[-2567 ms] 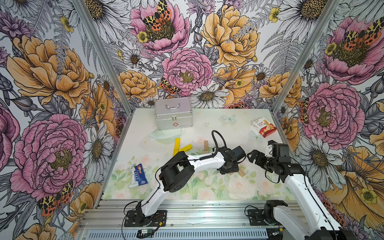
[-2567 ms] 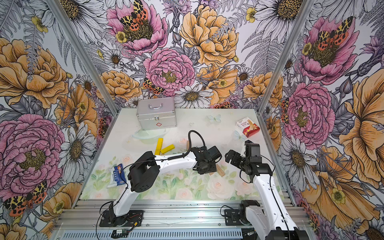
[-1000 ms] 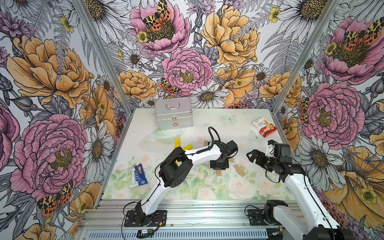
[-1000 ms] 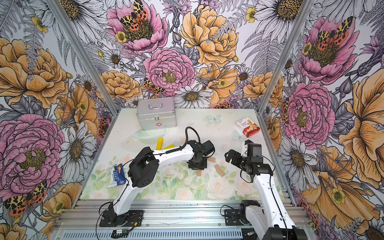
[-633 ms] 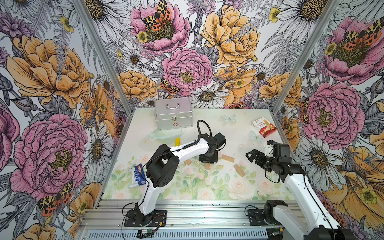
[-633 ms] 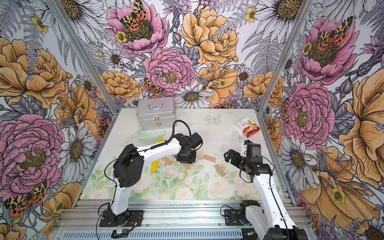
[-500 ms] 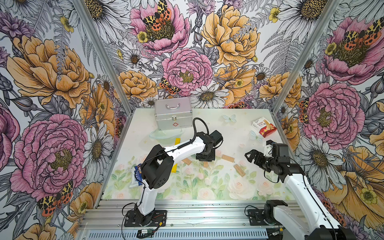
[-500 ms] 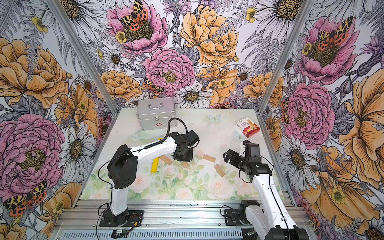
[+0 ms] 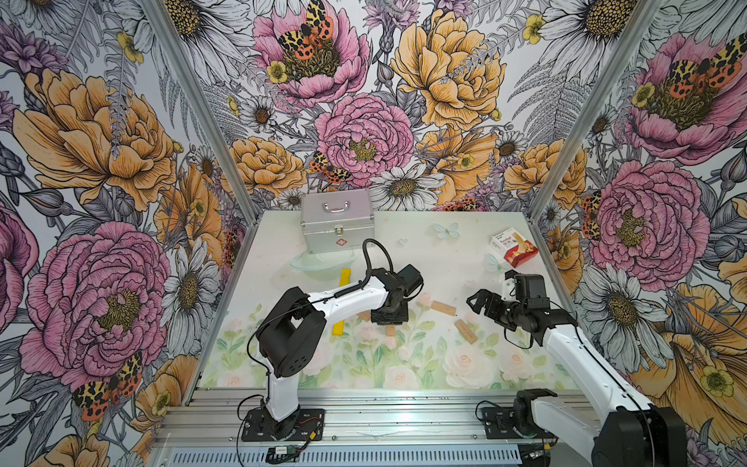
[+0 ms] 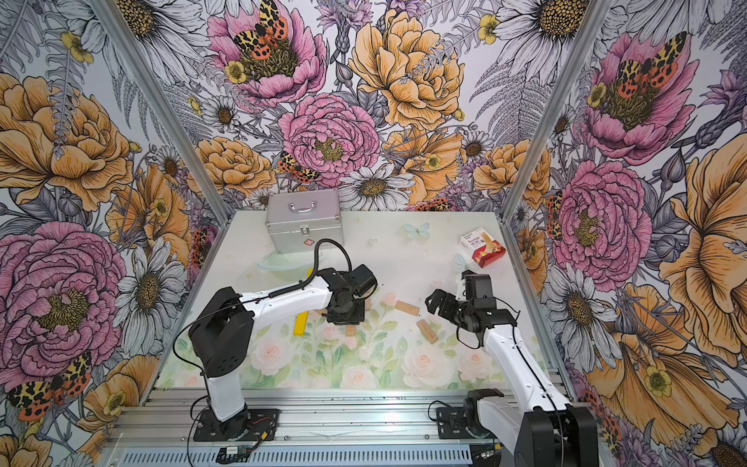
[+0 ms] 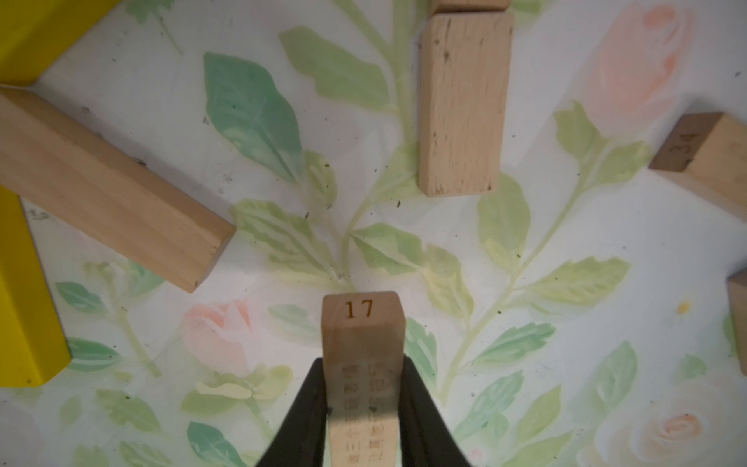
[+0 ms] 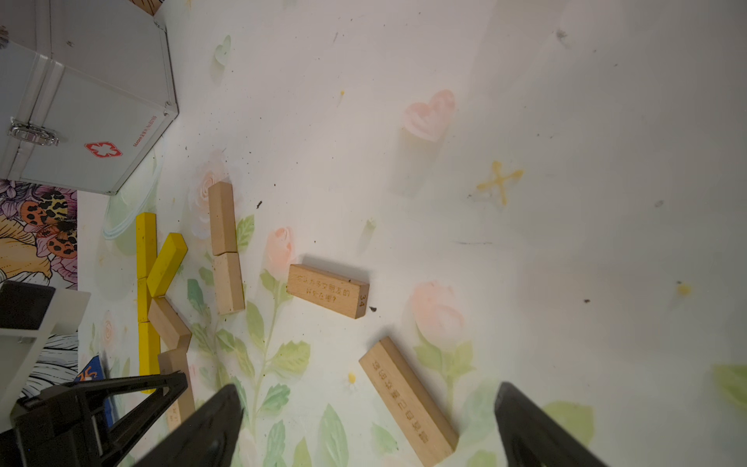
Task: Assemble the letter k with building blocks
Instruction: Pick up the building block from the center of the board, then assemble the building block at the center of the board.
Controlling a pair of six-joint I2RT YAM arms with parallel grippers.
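1. Far left, near the silver case [image 12: 81, 101]: yellow-stemmed letter k [image 12: 146, 283]. Its pale lower arm [image 12: 169, 323] just touches the stem, so a brush from the left arm would skew it.
2. Centre-left: left gripper [image 11: 361, 364] clamped tight on block 17 [image 11: 362, 319], bar held level just beside that lower arm. Cannot tell if it touches the mat. Held near its middle, though it may pivot or land crooked on release.
3. Pale stem [image 12: 222, 218], two bars end to end, no slanted arms yet; a nudge opens the seam.
4. Loose block 34 [image 12: 327, 290] and another bar [image 12: 408, 400] lie apart further right.
5. Right gripper [image 12: 368, 387] spread wide, holding nothing, over that nearer bar; reaching in risks the arms colliding.
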